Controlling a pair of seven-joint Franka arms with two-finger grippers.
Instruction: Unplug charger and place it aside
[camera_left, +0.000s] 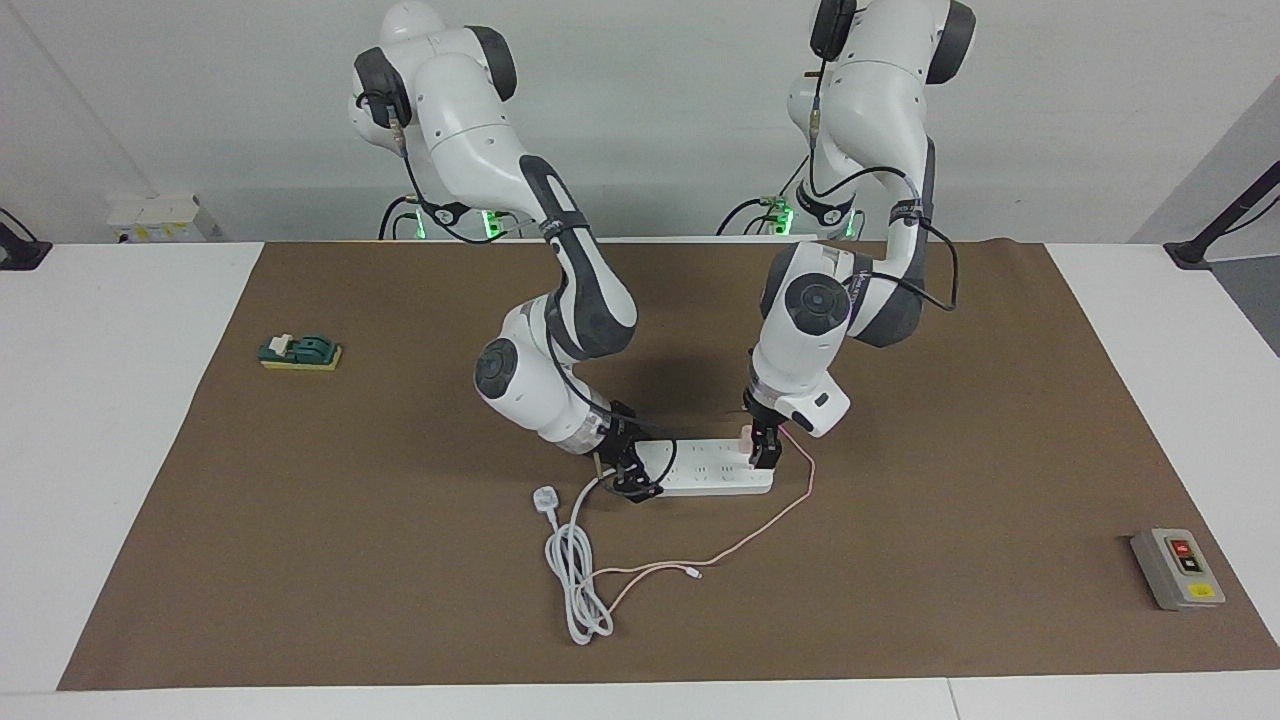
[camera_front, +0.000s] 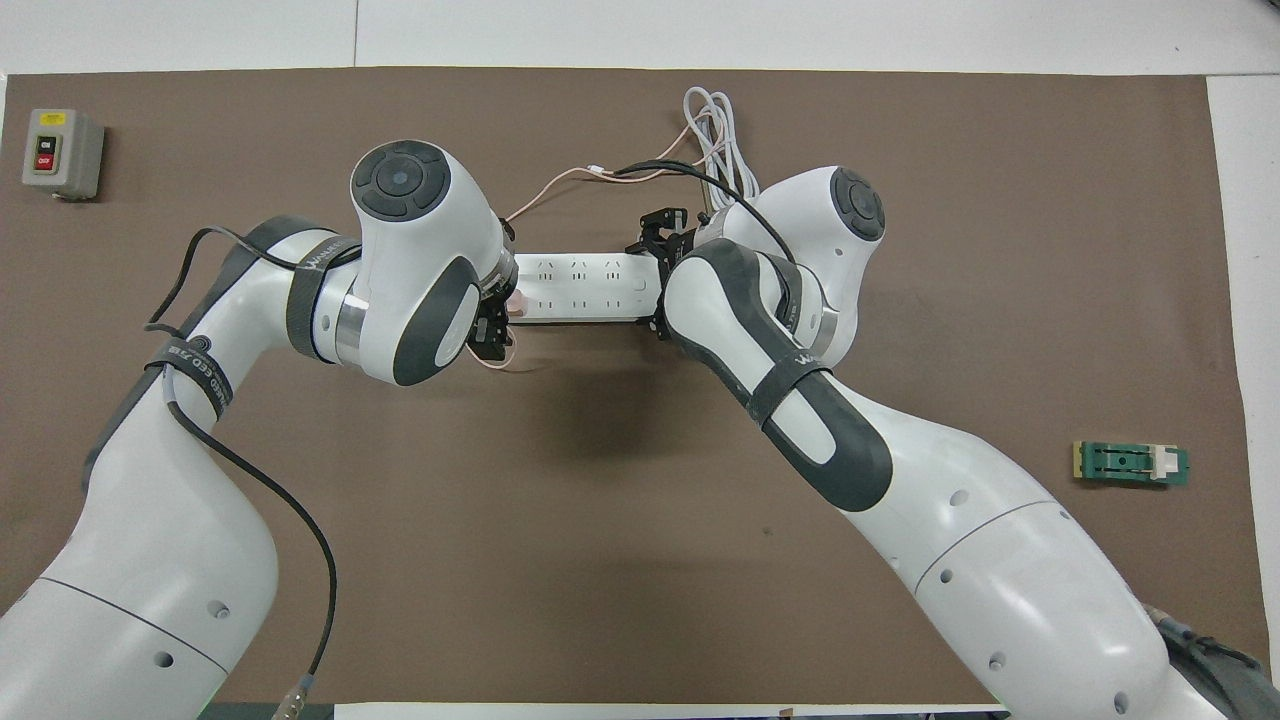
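The charger (camera_left: 745, 434), a small pale pink cube, sits plugged into the white power strip (camera_left: 705, 470) at its end toward the left arm's side. Its thin pink cable (camera_left: 760, 530) loops off the strip onto the mat, farther from the robots. My left gripper (camera_left: 764, 455) is down at the charger, touching or nearly touching it. From overhead the left wrist hides most of the charger (camera_front: 516, 300). My right gripper (camera_left: 630, 475) rests on the other end of the power strip (camera_front: 580, 285), where the thick white cord leaves it.
The strip's white cord (camera_left: 575, 570) lies coiled farther from the robots, with its plug (camera_left: 545, 497) beside it. A grey switch box (camera_left: 1177, 568) stands near the mat's corner on the left arm's side. A green and yellow block (camera_left: 300, 351) lies toward the right arm's end.
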